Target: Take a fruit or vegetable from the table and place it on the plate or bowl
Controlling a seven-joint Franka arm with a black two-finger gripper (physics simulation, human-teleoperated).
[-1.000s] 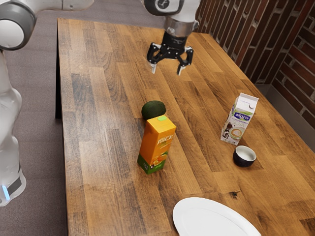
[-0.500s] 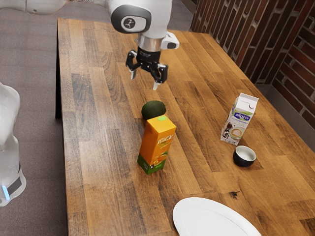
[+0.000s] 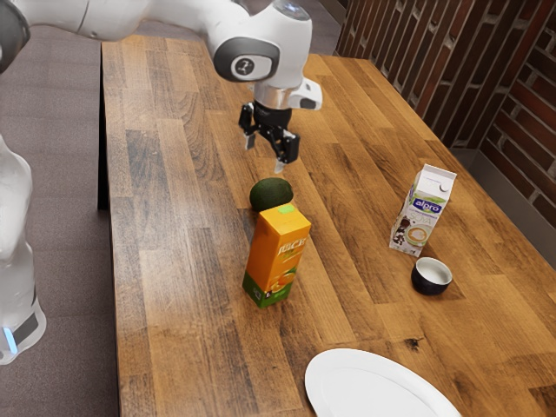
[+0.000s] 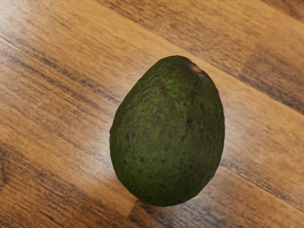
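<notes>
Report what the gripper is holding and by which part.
Nothing is held. The gripper hangs above the avocado, jaws open and clear of it.

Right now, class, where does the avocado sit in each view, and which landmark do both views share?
Exterior view: the avocado lies below the gripper, just behind the orange carton.
Wrist view: the avocado lies beneath the gripper, on bare wood.
Shared landmark: the plank grain of the wooden table.

Open air above the avocado, under the gripper; the juice carton (just beside it) crowds one side, bare worktop around the rest.
</notes>
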